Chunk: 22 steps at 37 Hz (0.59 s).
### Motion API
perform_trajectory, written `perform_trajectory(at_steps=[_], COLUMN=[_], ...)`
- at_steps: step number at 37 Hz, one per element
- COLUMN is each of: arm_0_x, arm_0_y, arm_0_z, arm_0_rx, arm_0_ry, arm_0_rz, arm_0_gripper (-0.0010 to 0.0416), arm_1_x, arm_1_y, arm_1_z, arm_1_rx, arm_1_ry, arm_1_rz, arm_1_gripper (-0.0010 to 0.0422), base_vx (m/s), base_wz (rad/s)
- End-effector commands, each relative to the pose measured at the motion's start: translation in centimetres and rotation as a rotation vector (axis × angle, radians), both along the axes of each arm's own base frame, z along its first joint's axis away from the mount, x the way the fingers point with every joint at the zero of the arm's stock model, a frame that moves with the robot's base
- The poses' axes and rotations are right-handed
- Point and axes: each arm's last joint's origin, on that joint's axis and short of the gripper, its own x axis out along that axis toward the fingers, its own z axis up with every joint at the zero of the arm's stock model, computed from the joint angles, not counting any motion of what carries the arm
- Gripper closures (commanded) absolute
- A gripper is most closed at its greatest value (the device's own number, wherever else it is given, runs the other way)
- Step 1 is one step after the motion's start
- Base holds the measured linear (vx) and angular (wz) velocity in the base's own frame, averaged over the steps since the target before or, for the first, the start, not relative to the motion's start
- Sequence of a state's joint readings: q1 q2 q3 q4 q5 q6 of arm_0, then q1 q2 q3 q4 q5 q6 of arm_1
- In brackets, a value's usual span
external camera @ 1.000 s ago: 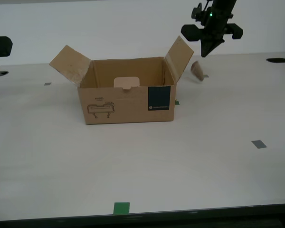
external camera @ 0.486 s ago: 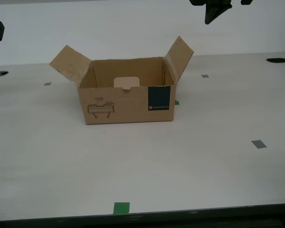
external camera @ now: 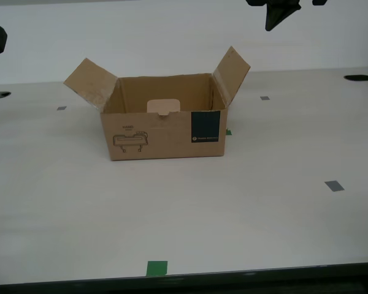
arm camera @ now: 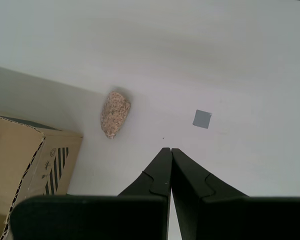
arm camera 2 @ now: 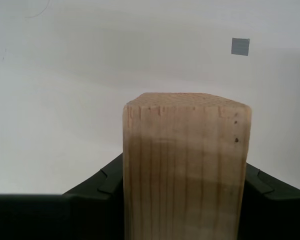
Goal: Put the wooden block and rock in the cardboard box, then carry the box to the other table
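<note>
Exterior view: box (external camera: pixel 162 125) sits mid-table, both side flaps splayed open, interior looks empty, dark label and line drawing on the front wall. Block (arm camera 2: pixel 186 165) is clamped in my second gripper (arm camera 2: pixel 185 200), held end-out, with bare table (arm camera 2: pixel 65 100) beyond it; pale tan wood, straight grain, a few tiny dark pits on one face, square-cut end. Rock (arm camera: pixel 115 113) lies on the table just past the tips of my first gripper (arm camera: pixel 170 167), near the box's flap edge; small, elongated, speckled pink-grey. First gripper's jaws are pressed together with nothing between them. Handling guesses: block is stiff, light to moderate weight, flat parallel faces give a solid pinch, low slip risk. Rock is likely dense for its size, rough enough for friction, but the rounded, tapered shape could squirt out of flat pads; best pinched across its short axis at the widest part. Box is light, thin corrugated, walls will flex; needs support on both opposite sides for the carry, not by the flaps.
</note>
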State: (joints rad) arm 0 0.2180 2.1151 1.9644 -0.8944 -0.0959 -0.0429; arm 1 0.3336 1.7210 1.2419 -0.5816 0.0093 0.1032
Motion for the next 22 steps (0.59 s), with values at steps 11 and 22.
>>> perform_trajectory(at_steps=[11,22], arm_0_x=[0.0,0.0], arm_0_y=[0.0,0.0], arm_0_z=[0.0,0.0], arm_0_rx=[0.000,0.000], arm_0_ry=[0.001,-0.001], arm_0_rz=[-0.002,-0.001], arm_0_gripper=[0.0407,0.0406], arm_1_x=[-0.2,-1.0], arm_1_y=[-0.1,-0.5], arm_1_z=[0.1,2.4], arm_1_rx=[-0.008,-0.021], arm_1_ry=[0.014,-0.068], arm_1_rz=[-0.003,-0.027], arm_1_gripper=[0.0413,0.0413], base_vx=[0.000,0.000], base_wz=[0.000,0.000])
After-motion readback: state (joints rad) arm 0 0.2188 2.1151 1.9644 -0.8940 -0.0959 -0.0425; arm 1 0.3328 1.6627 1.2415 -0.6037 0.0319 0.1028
